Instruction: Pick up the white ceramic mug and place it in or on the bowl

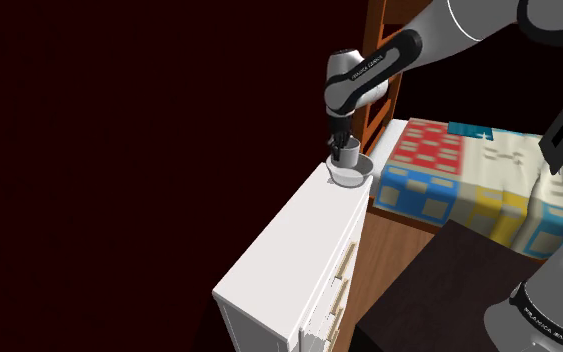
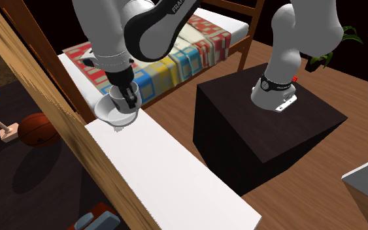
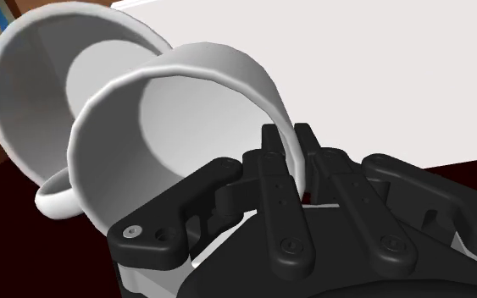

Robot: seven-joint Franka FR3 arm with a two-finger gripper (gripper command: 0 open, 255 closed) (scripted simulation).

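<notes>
- Gripper (image 3: 289, 134) up close: fingers (image 3: 279, 195) are closed on the mug's wall at the rim, one inside and one outside.
- White mug (image 3: 177, 110) hangs tilted from that grip. Its handle pokes out on the side away from the fingers, and the gripper body covers the mug's near side.
- Mug is held above the white bowl (image 3: 16, 93). It hides part of the bowl from view.
- Bowl stands at one end of the white bench (image 2: 176, 176), close to that end edge and near the corner on the bed side.
- From the bowl, the bench top runs long & flat to its other end; drawer fronts are on the side toward the stand (image 2: 267, 137).
- Bed (image 2: 182, 55) w/ patchwork quilt is just past the bench end, its wooden frame posts rising near the arm.
- In the second exterior view a slanted wooden beam (image 2: 45, 111) cuts across the front, w/ an orange-brown ball (image 2: 35, 129) beyond it.
</notes>
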